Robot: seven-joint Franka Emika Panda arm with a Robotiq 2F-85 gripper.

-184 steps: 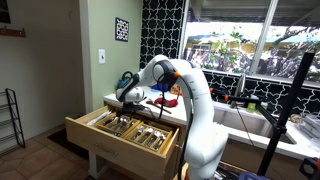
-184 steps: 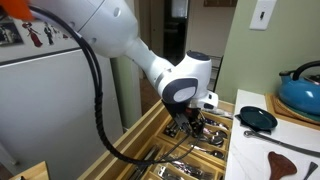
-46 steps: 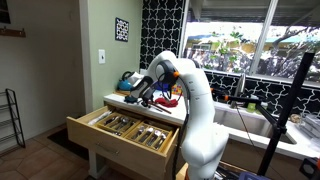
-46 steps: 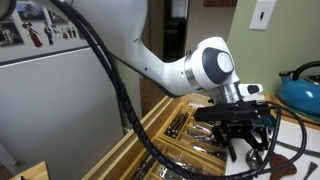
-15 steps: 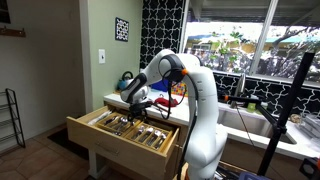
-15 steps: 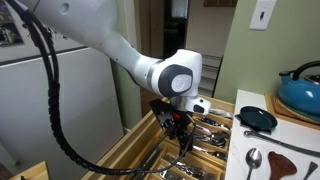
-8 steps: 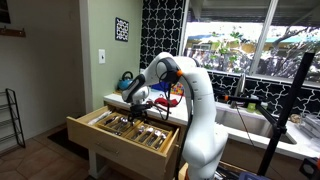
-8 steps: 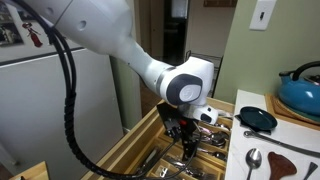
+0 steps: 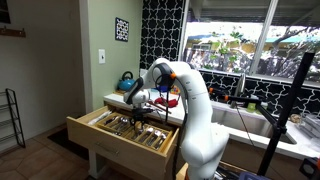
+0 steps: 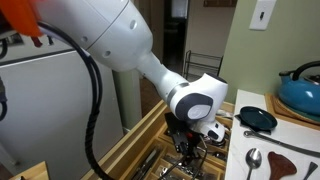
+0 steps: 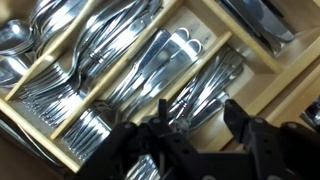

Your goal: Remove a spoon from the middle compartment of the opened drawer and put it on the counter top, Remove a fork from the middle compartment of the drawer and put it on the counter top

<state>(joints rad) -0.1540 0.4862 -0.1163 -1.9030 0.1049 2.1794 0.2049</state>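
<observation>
The drawer (image 9: pixel 100 141) stands pulled out under the counter top (image 9: pixel 112 99); both also show in an exterior view, the drawer (image 10: pixel 135 150) and the counter top (image 10: pixel 300 140). My gripper (image 10: pixel 190 150) is partly open and empty, low inside the drawer. In the wrist view my gripper (image 11: pixel 200 115) hangs just above the cutlery, its fingers astride a bundle of steel handles. The middle compartment (image 11: pixel 150 70) is full of several forks and spoons. I cannot tell if the fingers touch any piece. One spoon (image 10: pixel 253 158) lies on the counter top.
A dark green pan (image 10: pixel 258 118), a blue kettle (image 10: pixel 300 90) and a brown utensil (image 10: pixel 290 160) sit on the counter top near the spoon. Wooden dividers (image 11: pixel 190 45) separate the packed compartments. A sink and a window lie beyond the robot (image 9: pixel 190 100).
My gripper has moved down into the drawer, closer to the cutlery, and has partly closed. The spoon on the counter top is new there.
</observation>
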